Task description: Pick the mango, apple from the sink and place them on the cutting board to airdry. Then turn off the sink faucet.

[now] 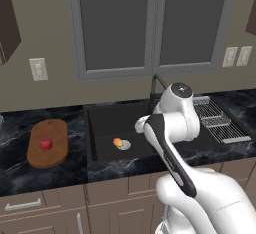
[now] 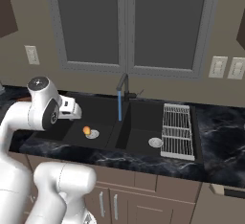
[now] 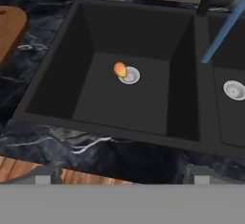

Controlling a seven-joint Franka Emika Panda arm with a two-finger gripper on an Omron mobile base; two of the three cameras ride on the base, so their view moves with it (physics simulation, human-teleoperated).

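Apple [image 1: 46, 143] already on cutting board [image 1: 55, 128]; mango [image 3: 119, 69] in L basin of sink [image 3: 57, 82], touching drain at its 9 o'clock. Gripper [image 3: 122, 180] empty, jaws wide apart, above front counter edge, mango at 12 o'clock. Risk: round mango rolls off if pinch is off-centre; faucet [image 2: 123, 85] running, stream onto divider between basins.

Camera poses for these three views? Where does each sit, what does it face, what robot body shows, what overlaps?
Left base view: behind the arm's left, facing the sink, cutting board with apple; white arm at lower right.
Right base view: behind the arm's right, facing both basins, running sink faucet, dish rack; arm at lower left.
Hand view: above the counter edge, looking down into the left basin; open end effector at bottom.
Shared: mango beside the drain.
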